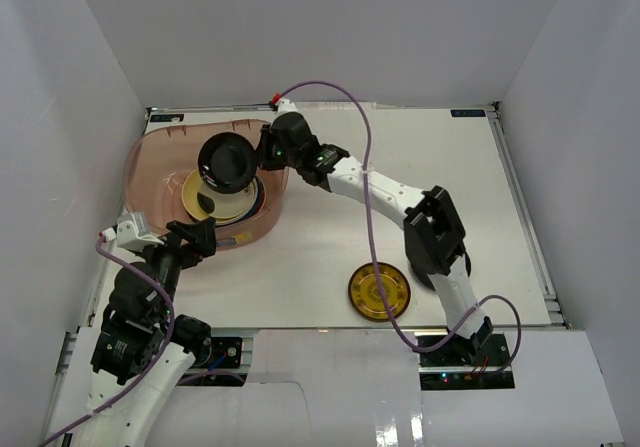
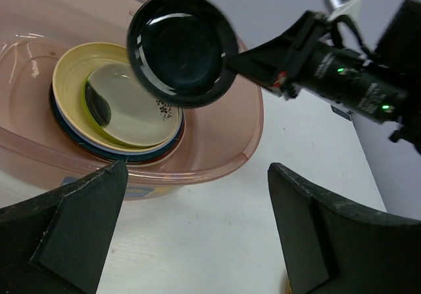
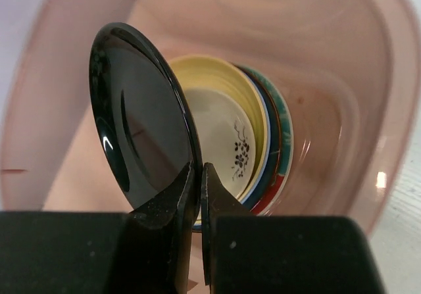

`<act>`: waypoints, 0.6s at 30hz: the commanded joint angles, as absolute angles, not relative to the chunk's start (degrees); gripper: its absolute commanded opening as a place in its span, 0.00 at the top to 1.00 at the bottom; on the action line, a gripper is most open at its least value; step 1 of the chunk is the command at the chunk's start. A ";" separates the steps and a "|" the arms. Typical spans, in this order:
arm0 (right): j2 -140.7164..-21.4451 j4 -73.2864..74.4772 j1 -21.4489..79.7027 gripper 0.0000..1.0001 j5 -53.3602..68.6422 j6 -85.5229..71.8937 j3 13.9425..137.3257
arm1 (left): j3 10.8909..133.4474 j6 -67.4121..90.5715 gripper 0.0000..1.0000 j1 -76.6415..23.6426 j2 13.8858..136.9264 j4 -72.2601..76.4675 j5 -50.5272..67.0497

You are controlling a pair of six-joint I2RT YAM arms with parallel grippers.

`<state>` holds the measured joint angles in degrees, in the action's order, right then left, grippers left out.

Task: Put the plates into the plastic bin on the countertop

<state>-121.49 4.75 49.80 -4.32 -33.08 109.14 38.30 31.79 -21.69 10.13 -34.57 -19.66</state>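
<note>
The right gripper (image 3: 199, 175) pinched the black plate (image 3: 141, 123) by its rim, tilted above the stacked plates (image 3: 253, 136) in the bin (image 3: 342, 77), while the left gripper (image 2: 197, 182) stood open and empty nearby; so narrow a hold might have slipped, dropping the plate edge-first onto the stack.

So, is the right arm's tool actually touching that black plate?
Touching. The right wrist view shows the right tool clamped onto the rim of the black plate, pressing on both its faces.
</note>
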 commanded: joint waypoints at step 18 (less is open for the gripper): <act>-120.34 10.28 53.26 0.35 -8.70 -32.00 116.21 | 39.20 30.76 0.02 -21.45 15.02 -34.37 -16.54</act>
